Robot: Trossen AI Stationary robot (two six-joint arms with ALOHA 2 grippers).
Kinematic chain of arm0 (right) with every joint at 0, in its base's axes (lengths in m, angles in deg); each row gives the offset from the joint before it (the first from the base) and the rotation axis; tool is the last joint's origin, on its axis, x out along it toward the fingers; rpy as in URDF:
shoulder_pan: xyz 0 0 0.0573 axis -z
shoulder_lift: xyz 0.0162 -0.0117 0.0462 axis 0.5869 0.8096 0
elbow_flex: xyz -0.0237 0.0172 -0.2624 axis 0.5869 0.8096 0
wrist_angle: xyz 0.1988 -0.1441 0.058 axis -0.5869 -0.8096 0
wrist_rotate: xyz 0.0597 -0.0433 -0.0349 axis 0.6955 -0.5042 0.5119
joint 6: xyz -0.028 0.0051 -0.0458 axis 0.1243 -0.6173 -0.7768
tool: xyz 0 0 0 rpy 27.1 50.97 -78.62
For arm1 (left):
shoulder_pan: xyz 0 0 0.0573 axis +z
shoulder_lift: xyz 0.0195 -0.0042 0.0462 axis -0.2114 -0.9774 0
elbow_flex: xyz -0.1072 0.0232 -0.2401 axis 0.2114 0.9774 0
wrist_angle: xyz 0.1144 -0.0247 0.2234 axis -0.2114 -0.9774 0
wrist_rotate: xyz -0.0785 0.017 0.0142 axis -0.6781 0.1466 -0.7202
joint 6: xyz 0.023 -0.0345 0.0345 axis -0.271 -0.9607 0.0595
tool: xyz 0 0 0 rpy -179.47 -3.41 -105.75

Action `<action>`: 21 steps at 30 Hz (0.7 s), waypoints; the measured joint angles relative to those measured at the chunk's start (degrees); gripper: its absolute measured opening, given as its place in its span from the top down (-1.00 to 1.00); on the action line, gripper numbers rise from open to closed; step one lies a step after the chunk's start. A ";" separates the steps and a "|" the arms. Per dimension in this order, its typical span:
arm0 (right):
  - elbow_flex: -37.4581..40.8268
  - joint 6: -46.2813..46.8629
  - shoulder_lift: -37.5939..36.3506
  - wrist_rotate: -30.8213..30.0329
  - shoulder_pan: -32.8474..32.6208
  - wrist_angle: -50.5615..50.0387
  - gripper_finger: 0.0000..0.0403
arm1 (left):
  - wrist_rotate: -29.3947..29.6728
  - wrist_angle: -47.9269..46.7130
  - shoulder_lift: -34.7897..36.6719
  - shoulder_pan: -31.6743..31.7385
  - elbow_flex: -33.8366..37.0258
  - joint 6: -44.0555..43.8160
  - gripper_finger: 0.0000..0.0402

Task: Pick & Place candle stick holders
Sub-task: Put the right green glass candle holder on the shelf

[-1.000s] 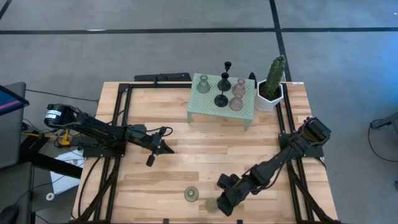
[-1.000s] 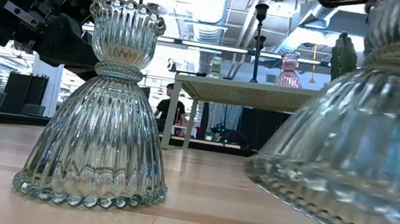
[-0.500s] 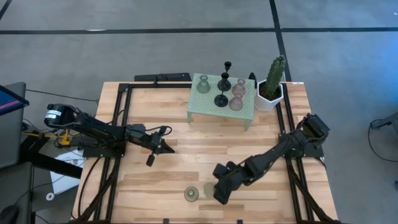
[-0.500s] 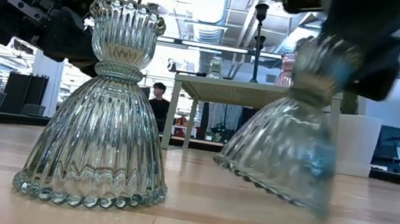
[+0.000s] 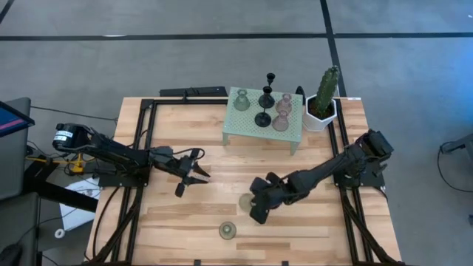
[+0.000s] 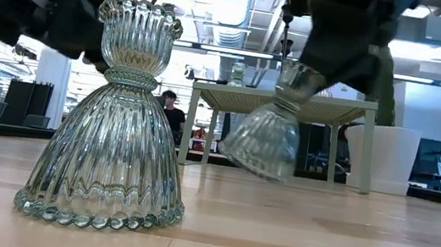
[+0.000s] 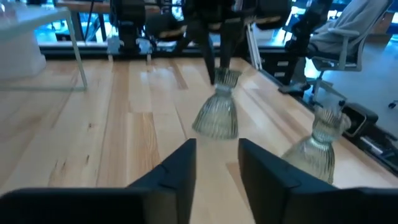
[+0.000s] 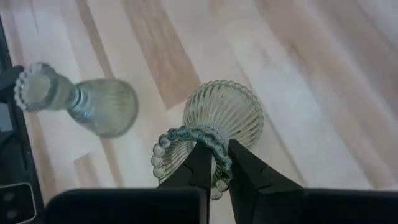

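My right gripper (image 5: 256, 208) is shut on a pale green glass holder (image 5: 246, 201) above the middle of the table; it also shows in the low view (image 6: 265, 134). A second pale green holder (image 5: 227, 230) stands on its wide base near the front edge. My left gripper (image 5: 198, 175) is open and empty left of the centre. On the mint stand (image 5: 247, 127) at the back stand another pale green holder (image 5: 242, 100), two black thin-stemmed ones (image 5: 264, 117) and two pinkish ones (image 5: 281, 122). My right gripper pinches the beaded rim of the holder's small cup end (image 8: 219, 157), one finger inside the cup and one outside. The fingers slant down from the table's right. The holder is lifted clear and tilted, its wide base (image 6: 256, 152) hanging lowest.
A cactus in a white pot (image 5: 324, 100) stands right of the mint stand. Black frame rails (image 5: 140, 133) run along the table's left and right sides. Bare wood (image 5: 222, 155) lies between the stand and the grippers.
My right gripper has gone up and toward the far edge with the pale green holder, away from the holder standing at the front. The held holder, low over the front of the table before, now hangs tilted and clear of the wood.
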State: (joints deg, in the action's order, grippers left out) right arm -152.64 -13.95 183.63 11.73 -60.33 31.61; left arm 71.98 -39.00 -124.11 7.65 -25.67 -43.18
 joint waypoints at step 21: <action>-8.15 -15.95 -0.24 2.30 9.63 0.75 0.92 | 0.63 0.01 -12.64 -1.93 -10.76 0.30 0.15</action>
State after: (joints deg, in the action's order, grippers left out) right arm -160.78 -29.90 183.39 14.04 -50.70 32.36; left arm 72.61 -38.98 -136.75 5.72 -36.44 -42.88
